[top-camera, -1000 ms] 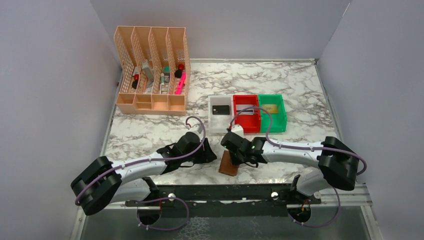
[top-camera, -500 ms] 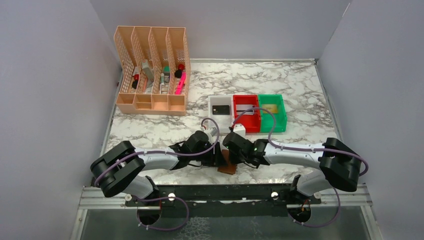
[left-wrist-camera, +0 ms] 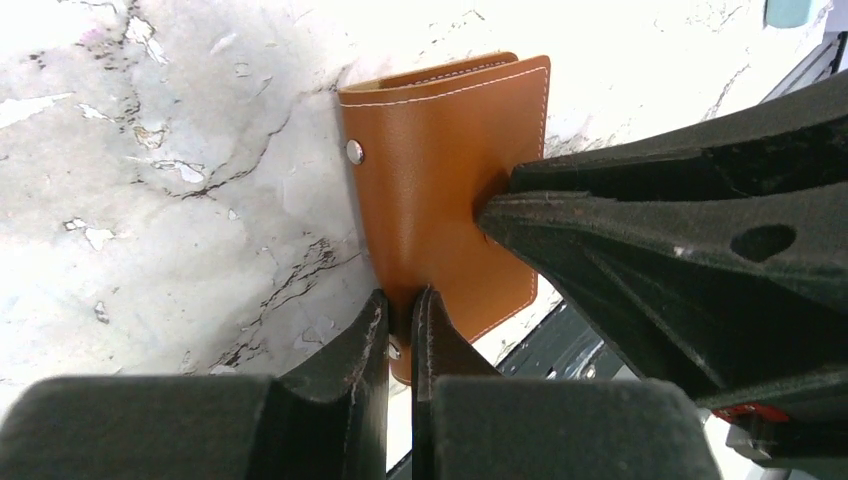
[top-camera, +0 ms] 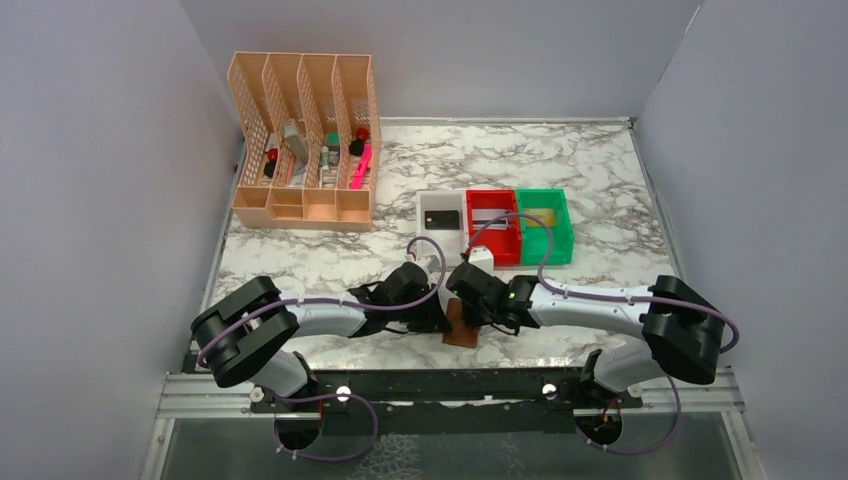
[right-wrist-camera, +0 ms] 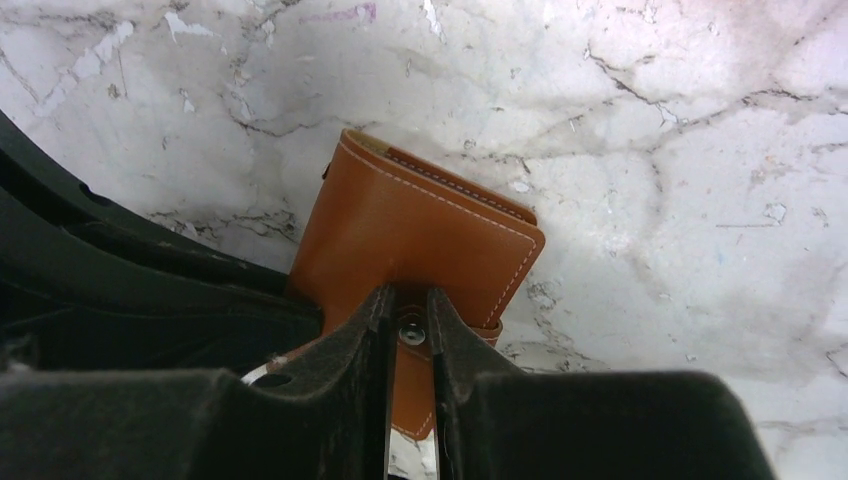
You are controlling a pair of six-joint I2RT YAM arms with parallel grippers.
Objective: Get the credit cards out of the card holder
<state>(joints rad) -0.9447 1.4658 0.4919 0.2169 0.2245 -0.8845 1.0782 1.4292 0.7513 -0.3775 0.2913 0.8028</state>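
The closed brown leather card holder (top-camera: 462,331) is near the table's front edge, between both grippers. My left gripper (top-camera: 437,322) is shut on its edge, with thin leather and a snap stud pinched between the fingers (left-wrist-camera: 400,320). My right gripper (top-camera: 478,318) is slightly open around the holder's small snap tab (right-wrist-camera: 408,322). The holder's outer cover shows in the left wrist view (left-wrist-camera: 450,180) and the right wrist view (right-wrist-camera: 420,230). Its inside is hidden. A black card (top-camera: 441,218) lies in the white bin, a silvery card (top-camera: 489,215) in the red bin, and a gold card (top-camera: 541,217) in the green bin.
The white bin (top-camera: 424,238), red bin (top-camera: 497,248) and green bin (top-camera: 556,248) stand in a row behind the grippers. A peach mesh organiser (top-camera: 305,140) with pens stands at the back left. A light-blue block (left-wrist-camera: 795,10) shows at a corner.
My left arm has moved right to the card holder and closed on its edge. The holder has shifted slightly. The right gripper has stayed on the holder.
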